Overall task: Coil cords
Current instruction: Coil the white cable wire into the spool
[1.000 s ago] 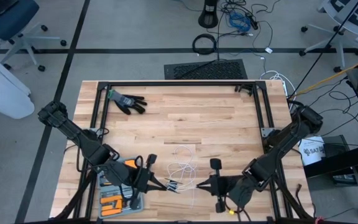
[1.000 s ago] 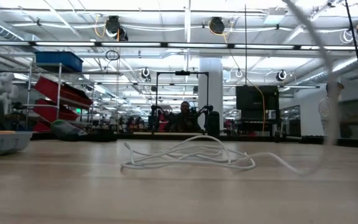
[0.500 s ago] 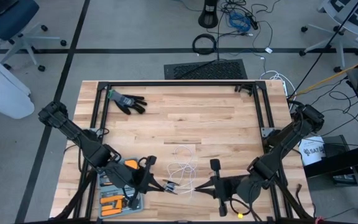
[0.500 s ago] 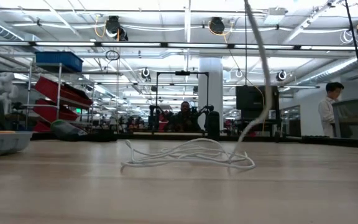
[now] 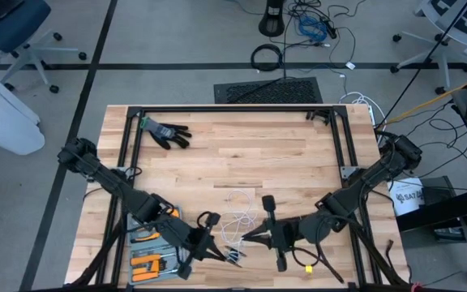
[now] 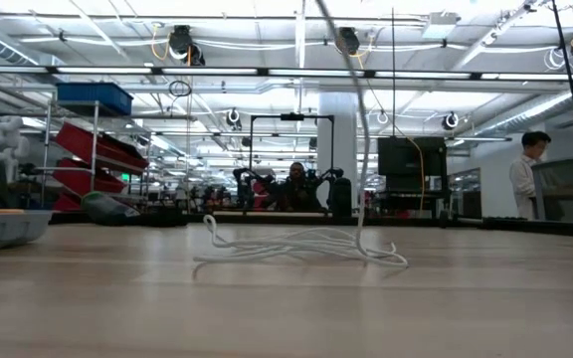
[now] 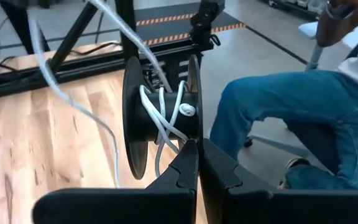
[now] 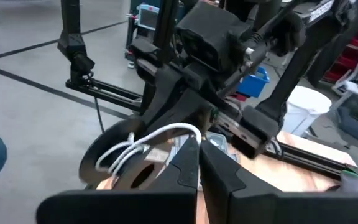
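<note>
You had both grippers high over the near edge of the table [image 5: 298, 162], facing each other. The left gripper [image 5: 220, 253] was clamped on the black spool [image 7: 160, 115], holding it by the rim with the flanges upright, so the spool's axis ran level, roughly front to back. A few turns of white cord [image 7: 166, 112] already crossed the hub. The right gripper [image 5: 246, 236] had its fingers pressed together, apparently pinching the cord just beside the spool; the pinch itself is hard to see.

The rest of the cord [image 5: 237, 217] lay in loose loops on the table just beyond both grippers, toward the middle. In the low view one strand [image 6: 351, 119] rose steeply from that pile to the grippers.

Key relation: the slack lay on the far side, fed through the right gripper, which was nearer the pile. The next wrap probably needed you to carry the strand around the hub, across the spool's axis.

The black glove [image 5: 167, 132] sat well apart at the far left.
</note>
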